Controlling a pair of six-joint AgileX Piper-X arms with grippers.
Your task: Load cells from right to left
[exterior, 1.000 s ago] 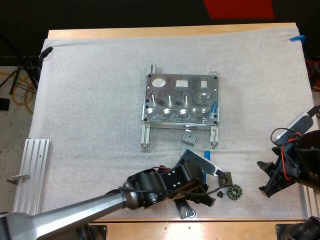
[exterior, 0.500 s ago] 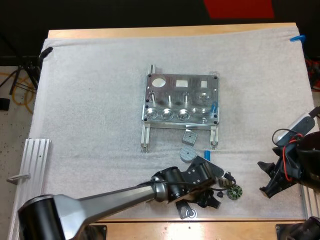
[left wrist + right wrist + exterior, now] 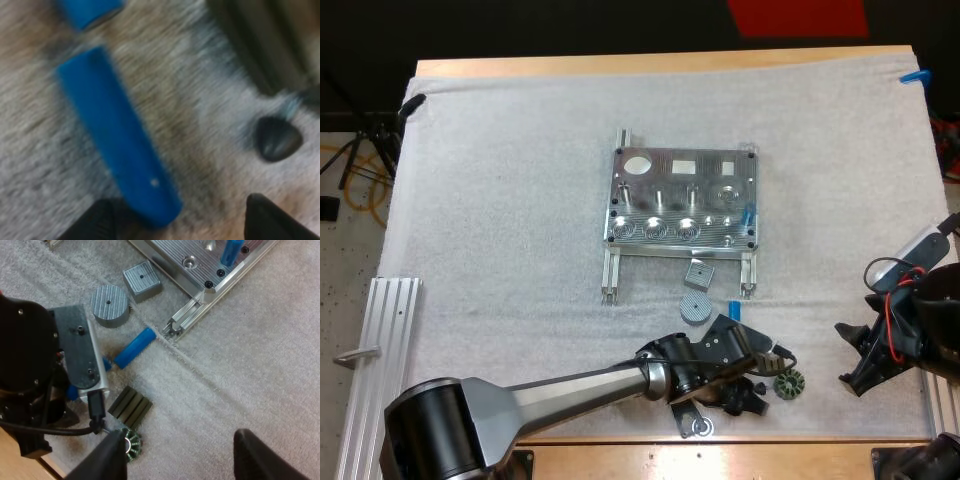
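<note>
The metal fixture [image 3: 682, 200] lies mid-mat with one blue cylinder [image 3: 750, 213] standing in its right-hand slot. My left gripper [image 3: 182, 220] is open low over the mat; a loose blue cylinder [image 3: 117, 135] lies with its near end just inside the left finger [image 3: 95, 220]. A second blue cylinder [image 3: 90, 10] lies beyond it, and a small dark part [image 3: 277, 137] sits by the other finger. My right gripper [image 3: 185, 455] hangs open over bare mat, right of the loose parts. The second blue cylinder [image 3: 134, 347] rests near the fixture's rail end.
A grey disc [image 3: 109, 302] and a grey square block [image 3: 142, 277] lie below the fixture. A dark ribbed block [image 3: 130, 407] and a toothed rotor [image 3: 788, 384] sit near the left wrist [image 3: 720, 360]. An aluminium rail [image 3: 382, 350] lies at the mat's left edge.
My left arm has swung right and lower, bringing its wrist down over the loose parts near the front edge. The right arm has stayed put.
</note>
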